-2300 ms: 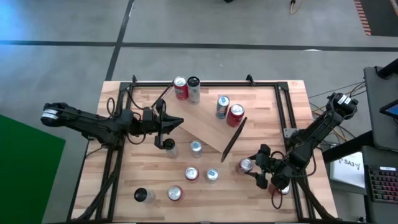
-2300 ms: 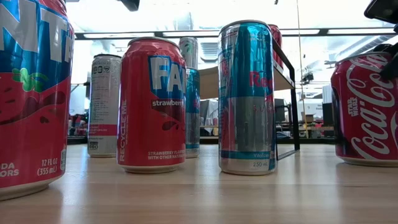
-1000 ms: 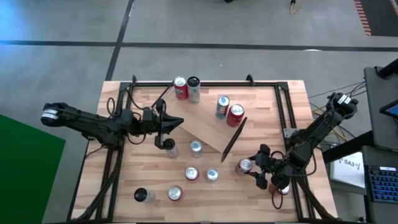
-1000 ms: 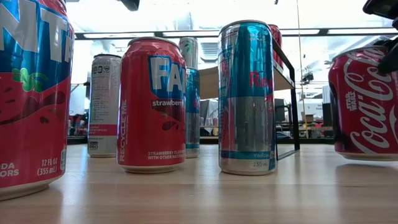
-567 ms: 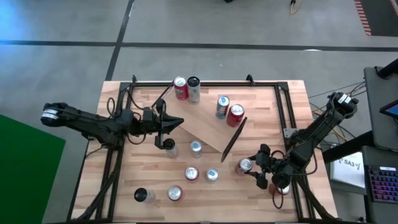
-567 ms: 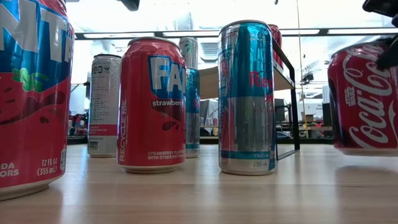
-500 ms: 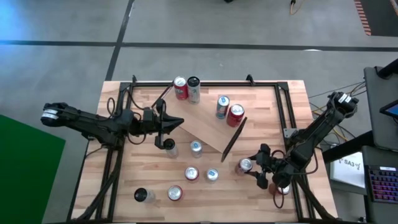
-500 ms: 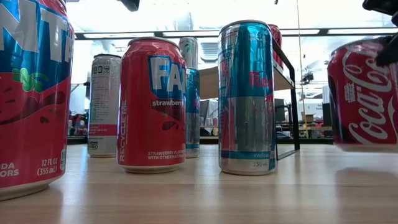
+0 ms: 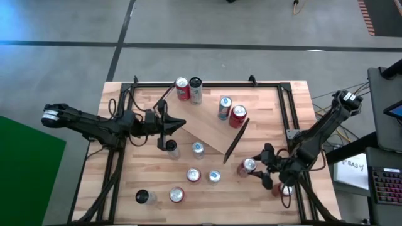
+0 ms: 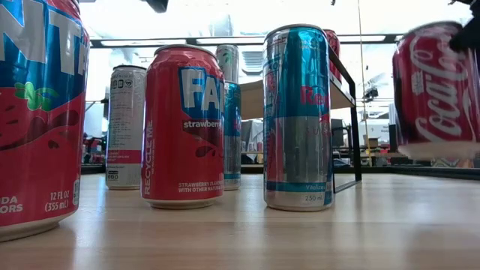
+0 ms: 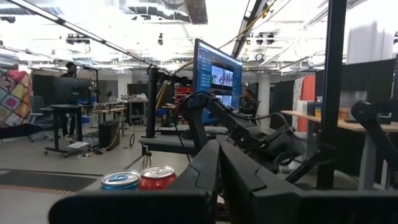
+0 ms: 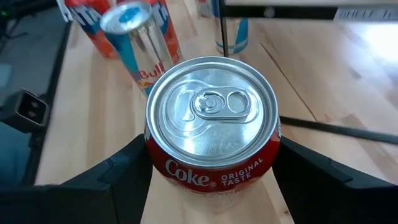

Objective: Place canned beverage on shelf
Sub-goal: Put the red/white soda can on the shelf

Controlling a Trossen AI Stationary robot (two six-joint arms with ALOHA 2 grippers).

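Pale butcher-block wood makes up the counter [image 9: 125,182], and on it, turned at an angle near the middle, stands the shelf [image 9: 204,129], a light plank whose long axis runs diagonally from the left arm's side toward the right arm's side, with a thin black frame at each short end. Two cans already stand on its far-right part (a blue-and-silver one beside a red one), so some stocking looks done; several more cans are loose on the counter in front of it.

The left gripper [image 9: 176,125] waits at the shelf's left end, its fingers clenched on nothing that I can see.

The right gripper [image 9: 259,171] is the one at work, near the counter's front-right corner, just off the shelf's right frame. Its fingers [image 12: 118,171] grasp the Coke can [image 12: 212,124] from both sides, high on the body. In the low view the can's base hangs clear of the wood, so the pick-up appears complete and the lift under way. The carry across to the plank, the setting down and the release remain.

The can stands nearly upright, long axis vertical with a slight lean, pull-tab top facing up.
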